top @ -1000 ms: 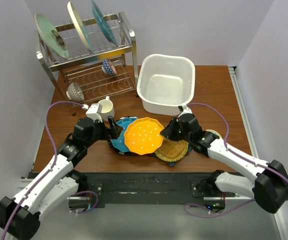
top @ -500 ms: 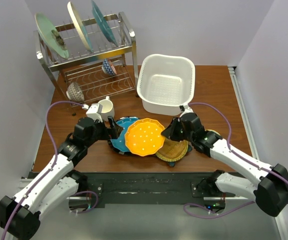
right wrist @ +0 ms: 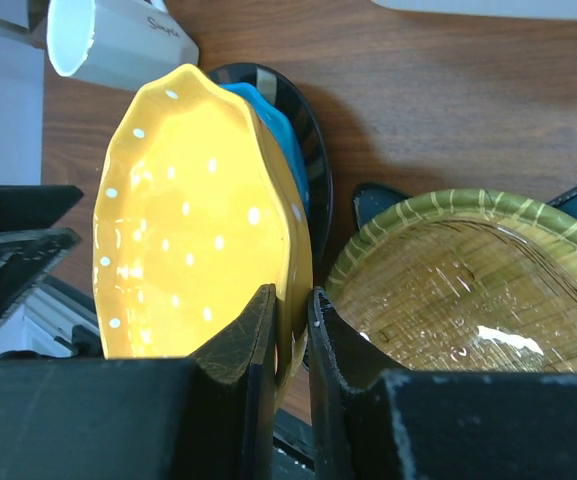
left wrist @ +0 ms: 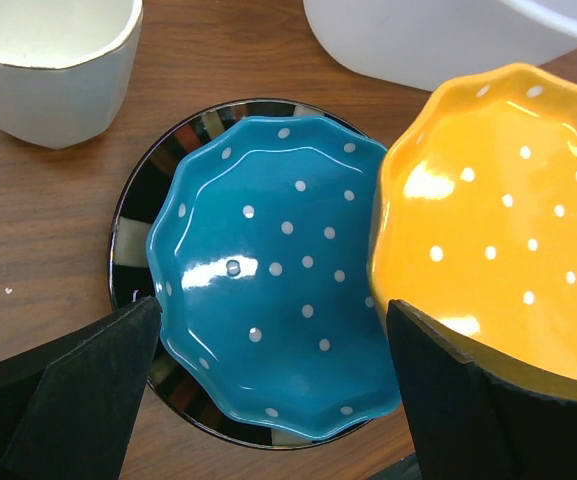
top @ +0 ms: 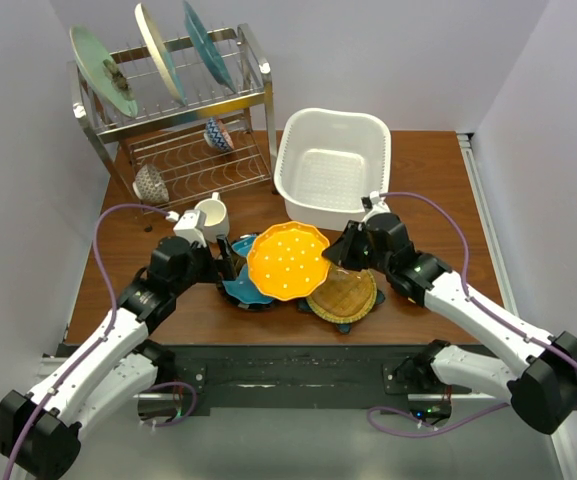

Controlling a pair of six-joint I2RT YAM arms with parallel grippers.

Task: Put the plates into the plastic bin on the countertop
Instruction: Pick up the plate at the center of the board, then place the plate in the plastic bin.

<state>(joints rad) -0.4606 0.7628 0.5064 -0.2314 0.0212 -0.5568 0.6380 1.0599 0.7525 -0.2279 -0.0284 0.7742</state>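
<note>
Right gripper (right wrist: 291, 296) pinches orange plate (right wrist: 198, 220) — tilted; left gripper (left wrist: 273, 310) agape.

Way in: plastic bin (top: 333, 165) at 12 o'clock, mouth open from above.
Obstacles: wire rack (top: 183, 110) at 10 o'clock, mug (top: 210, 213) at 9.
Free: bare counter (top: 438, 195) at 3 o'clock.

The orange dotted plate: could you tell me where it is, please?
The orange dotted plate is mid-table in the top view, pinched at its right rim by the right gripper, tilted over the blue dotted plate, near the plastic bin.
</note>
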